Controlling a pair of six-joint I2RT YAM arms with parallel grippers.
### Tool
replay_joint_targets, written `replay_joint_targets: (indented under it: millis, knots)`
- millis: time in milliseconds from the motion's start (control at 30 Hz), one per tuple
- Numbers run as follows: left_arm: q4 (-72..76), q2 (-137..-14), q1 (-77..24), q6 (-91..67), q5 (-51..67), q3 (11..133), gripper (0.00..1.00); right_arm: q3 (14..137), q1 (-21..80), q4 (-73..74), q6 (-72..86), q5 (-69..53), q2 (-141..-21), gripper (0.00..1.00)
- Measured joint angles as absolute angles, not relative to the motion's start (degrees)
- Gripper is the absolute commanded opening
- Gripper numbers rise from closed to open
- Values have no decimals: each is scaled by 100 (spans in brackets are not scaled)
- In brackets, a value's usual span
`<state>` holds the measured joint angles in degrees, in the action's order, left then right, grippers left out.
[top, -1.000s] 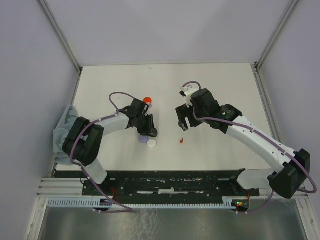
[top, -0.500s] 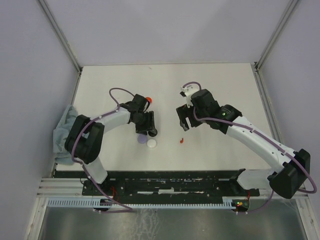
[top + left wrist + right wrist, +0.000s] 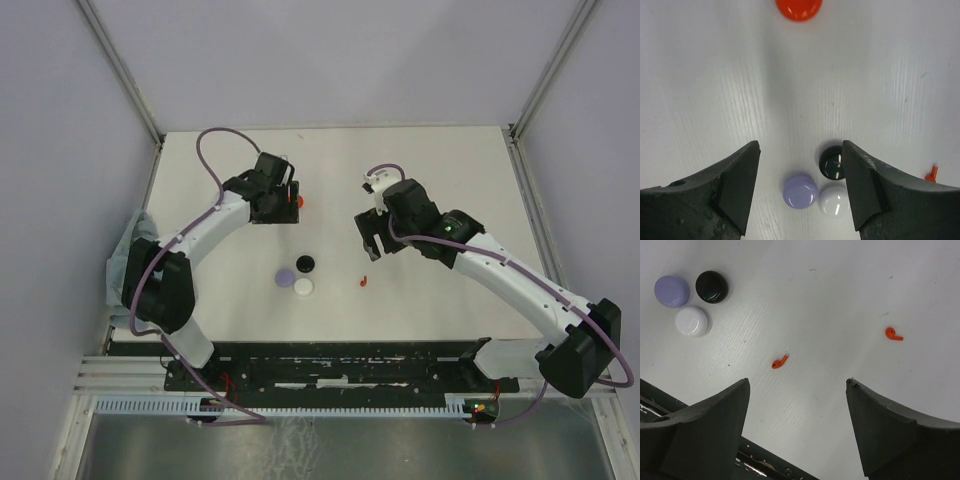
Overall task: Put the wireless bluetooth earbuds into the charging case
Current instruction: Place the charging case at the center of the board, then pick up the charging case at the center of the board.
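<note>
Two small red earbuds lie on the white table: one (image 3: 779,362) (image 3: 364,282) (image 3: 931,173) mid-table, the other (image 3: 893,334) further right, hidden under the right arm in the top view. Four round glossy discs look like closed charging cases. The black (image 3: 305,263) (image 3: 831,166), lavender (image 3: 284,279) (image 3: 800,190) and white (image 3: 303,286) (image 3: 835,201) ones sit clustered together. The red one (image 3: 297,200) (image 3: 799,7) lies apart, further back. My left gripper (image 3: 278,197) (image 3: 800,145) hangs open and empty, high beside the red disc. My right gripper (image 3: 369,238) (image 3: 797,382) is open and empty above the nearer earbud.
A crumpled grey cloth (image 3: 128,262) lies at the table's left edge. A black rail (image 3: 330,365) (image 3: 750,460) runs along the near edge. Frame posts stand at the back corners.
My left gripper opened, left the black disc beside the lavender and white ones, and drew up and back to the red disc. The right arm barely moved.
</note>
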<state>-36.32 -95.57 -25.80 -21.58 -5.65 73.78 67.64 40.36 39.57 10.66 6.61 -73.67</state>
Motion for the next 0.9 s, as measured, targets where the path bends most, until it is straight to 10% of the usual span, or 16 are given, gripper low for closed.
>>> replay_joint_targets:
  millis: [900]
  knots:
    - [-3131,-12877,-2283,-2010,-1347,10390,78,6757,4032,4130,1135,642,-7279,87]
